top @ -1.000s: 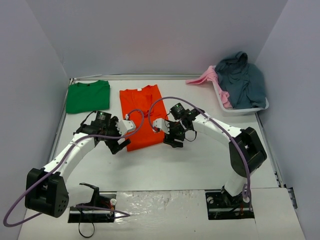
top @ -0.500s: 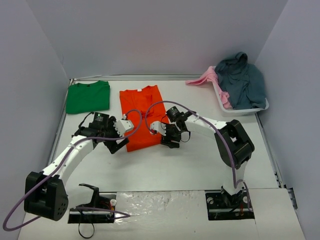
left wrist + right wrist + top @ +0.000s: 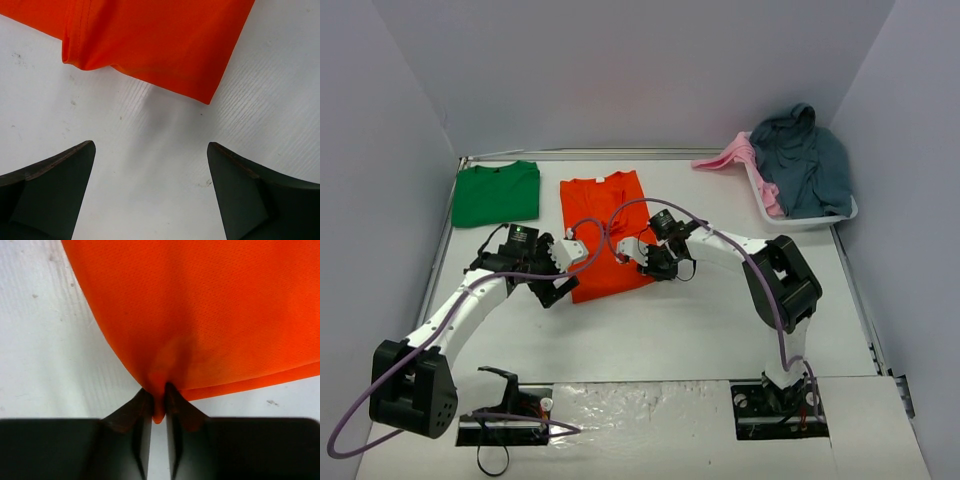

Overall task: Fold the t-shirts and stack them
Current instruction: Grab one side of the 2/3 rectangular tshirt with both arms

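Note:
The orange t-shirt (image 3: 603, 222) lies folded lengthwise in the middle of the table. The green t-shirt (image 3: 497, 193) rests folded at the back left. My right gripper (image 3: 158, 392) is shut on the near right corner of the orange t-shirt (image 3: 200, 305), a pinch of cloth bunched between its fingers. In the top view the right gripper (image 3: 647, 262) sits at the shirt's near right edge. My left gripper (image 3: 150, 165) stands open over bare table just short of the near left corner of the orange t-shirt (image 3: 150, 35); from above the left gripper (image 3: 556, 284) is beside that corner.
A white bin (image 3: 807, 216) at the back right holds a grey-blue garment (image 3: 805, 160) and a pink one (image 3: 732, 154) that hangs over its rim. Purple cables loop over the orange shirt. Grey walls close in the table on three sides.
My right gripper came down onto the shirt's near right corner and closed on it. The left gripper stayed open and barely moved.

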{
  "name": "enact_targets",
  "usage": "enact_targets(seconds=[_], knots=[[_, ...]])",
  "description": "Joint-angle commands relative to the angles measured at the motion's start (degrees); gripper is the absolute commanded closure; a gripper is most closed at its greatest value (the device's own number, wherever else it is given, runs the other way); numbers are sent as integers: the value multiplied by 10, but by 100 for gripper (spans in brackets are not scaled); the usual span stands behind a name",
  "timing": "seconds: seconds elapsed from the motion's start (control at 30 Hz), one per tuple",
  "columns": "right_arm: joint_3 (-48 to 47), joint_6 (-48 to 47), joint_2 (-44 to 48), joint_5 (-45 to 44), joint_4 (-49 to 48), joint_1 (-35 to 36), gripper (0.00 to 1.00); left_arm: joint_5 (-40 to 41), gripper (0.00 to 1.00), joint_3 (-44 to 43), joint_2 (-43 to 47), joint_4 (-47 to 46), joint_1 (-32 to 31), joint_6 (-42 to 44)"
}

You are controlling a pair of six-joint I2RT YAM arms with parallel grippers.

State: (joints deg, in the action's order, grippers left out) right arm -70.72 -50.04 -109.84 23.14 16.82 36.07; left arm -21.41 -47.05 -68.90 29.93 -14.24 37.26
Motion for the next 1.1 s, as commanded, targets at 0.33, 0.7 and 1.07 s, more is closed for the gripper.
enact_targets(seconds=[0.33, 0.7, 1.07], knots=[[40, 35, 32, -36, 62, 2, 100, -53, 6, -18, -3, 51, 2, 23], [37, 84, 86, 33, 145, 8, 100, -21, 6, 14, -7, 62, -68, 44], [-15, 98, 21, 127, 200, 8, 100, -27, 6, 47, -16, 15, -132, 62]])
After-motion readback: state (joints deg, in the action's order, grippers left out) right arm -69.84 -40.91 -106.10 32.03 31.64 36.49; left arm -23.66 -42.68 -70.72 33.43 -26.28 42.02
